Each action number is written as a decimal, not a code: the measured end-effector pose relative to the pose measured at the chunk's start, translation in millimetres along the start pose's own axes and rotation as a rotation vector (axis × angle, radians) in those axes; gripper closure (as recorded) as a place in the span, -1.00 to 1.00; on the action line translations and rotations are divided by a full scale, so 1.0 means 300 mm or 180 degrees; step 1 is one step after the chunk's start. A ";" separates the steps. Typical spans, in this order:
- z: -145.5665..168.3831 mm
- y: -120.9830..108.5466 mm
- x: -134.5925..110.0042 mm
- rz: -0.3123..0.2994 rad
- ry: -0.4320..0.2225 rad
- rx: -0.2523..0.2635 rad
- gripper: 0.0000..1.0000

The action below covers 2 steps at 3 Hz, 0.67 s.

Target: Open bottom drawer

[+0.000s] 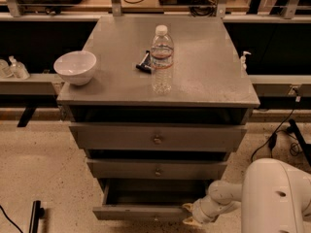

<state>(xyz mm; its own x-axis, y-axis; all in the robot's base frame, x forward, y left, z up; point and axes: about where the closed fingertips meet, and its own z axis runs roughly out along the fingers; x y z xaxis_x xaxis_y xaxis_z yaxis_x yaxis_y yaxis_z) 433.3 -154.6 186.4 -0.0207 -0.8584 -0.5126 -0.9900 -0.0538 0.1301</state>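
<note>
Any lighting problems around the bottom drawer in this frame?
Camera view: the cabinet top is evenly lit, with no strong glare; the bottom drawer is open, its cavity in deep shadow; the gripper, at that drawer front's right end, sits dim near the frame's lower edge.

A bowl (75,67) sits at the left edge of the counter (209,81). A water bottle (162,59) stands upright near the middle, and a small handled object (143,63) lies just beside it, behind and to its left. Below the counter three drawers stack: the top drawer (126,137), the middle drawer (194,170) under it, and the bottom drawer (141,211) lowest, standing out forward of the two above. The tool (188,213) is at the bottom drawer's front right corner, with the arm (221,200) running right to the robot body (277,198) on the floor (43,169). Cables (272,140) lie right of the cabinet.
</note>
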 end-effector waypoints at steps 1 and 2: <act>-0.003 0.000 -0.002 0.0000 0.0000 0.0000 0.25; -0.005 0.001 -0.003 0.0000 0.0000 0.0000 -0.24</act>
<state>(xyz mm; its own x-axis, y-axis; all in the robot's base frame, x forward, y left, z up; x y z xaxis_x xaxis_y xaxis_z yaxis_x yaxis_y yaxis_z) 433.4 -154.6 188.1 -0.0207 -0.8584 -0.5126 -0.9900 -0.0538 0.1300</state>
